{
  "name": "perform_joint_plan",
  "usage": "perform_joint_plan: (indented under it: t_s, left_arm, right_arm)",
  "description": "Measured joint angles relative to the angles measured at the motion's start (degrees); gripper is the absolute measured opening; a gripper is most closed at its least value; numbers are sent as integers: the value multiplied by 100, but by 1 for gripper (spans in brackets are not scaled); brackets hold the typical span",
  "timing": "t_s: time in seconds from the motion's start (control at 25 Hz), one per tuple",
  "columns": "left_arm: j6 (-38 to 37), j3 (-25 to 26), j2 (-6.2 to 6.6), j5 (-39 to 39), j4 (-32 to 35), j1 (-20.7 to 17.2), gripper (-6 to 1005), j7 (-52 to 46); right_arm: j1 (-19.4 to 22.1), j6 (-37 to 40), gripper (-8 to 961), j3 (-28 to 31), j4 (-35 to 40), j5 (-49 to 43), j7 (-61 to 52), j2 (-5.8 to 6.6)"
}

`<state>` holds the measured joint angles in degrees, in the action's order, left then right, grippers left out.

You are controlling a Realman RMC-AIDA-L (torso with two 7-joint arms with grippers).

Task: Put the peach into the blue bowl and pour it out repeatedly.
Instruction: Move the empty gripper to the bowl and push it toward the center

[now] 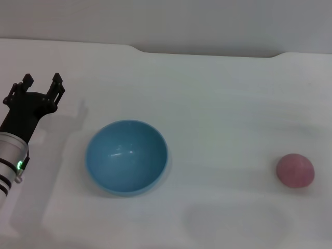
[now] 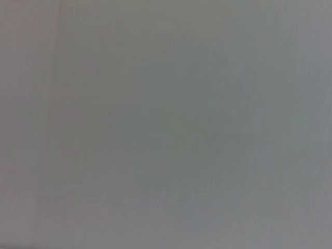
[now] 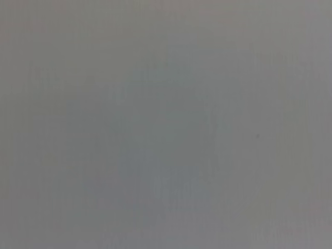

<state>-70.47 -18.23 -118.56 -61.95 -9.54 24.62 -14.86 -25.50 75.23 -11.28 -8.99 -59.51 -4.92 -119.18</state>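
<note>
From the head view, the round, deep, glossy sky-blue bowl [image 1: 126, 156] sits upright and empty on the white table [image 1: 218, 93], left of centre. The small round dusty-pink matte peach [image 1: 294, 170] lies well apart from it, far to the right and slightly nearer. This looks like the start of a cycle: the peach must be picked up and dropped in the bowl. The black left gripper [image 1: 41, 84] hovers at the far left, fingers spread apart and holding nothing, near the bowl but far from the peach. The right gripper is out of sight, though it appears better placed for the fruit.

The left wrist view shows only blank grey surface.

The right wrist view likewise shows nothing distinct.
</note>
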Motion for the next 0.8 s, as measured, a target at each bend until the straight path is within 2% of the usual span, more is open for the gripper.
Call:
perform_joint_plan:
  t_s: [0.28, 0.52, 0.64, 0.8]
  left_arm:
    - [-6, 3, -4, -9, -7, -11, 694, 0]
    - [-38, 203, -17, 9, -29, -1, 694, -72]
    - [84, 263, 19, -6, 44, 146, 694, -445]
    - [428, 207, 42, -97, 502, 480, 694, -1145]
  right_arm:
    - [-4, -38, 681, -35, 11, 0, 0, 0]
    - [22, -165, 681, -50, -3, 1, 0, -2]
    - [43, -176, 681, -46, -6, 1, 0, -4]
    - [38, -234, 680, -42, -7, 1, 0, -6]
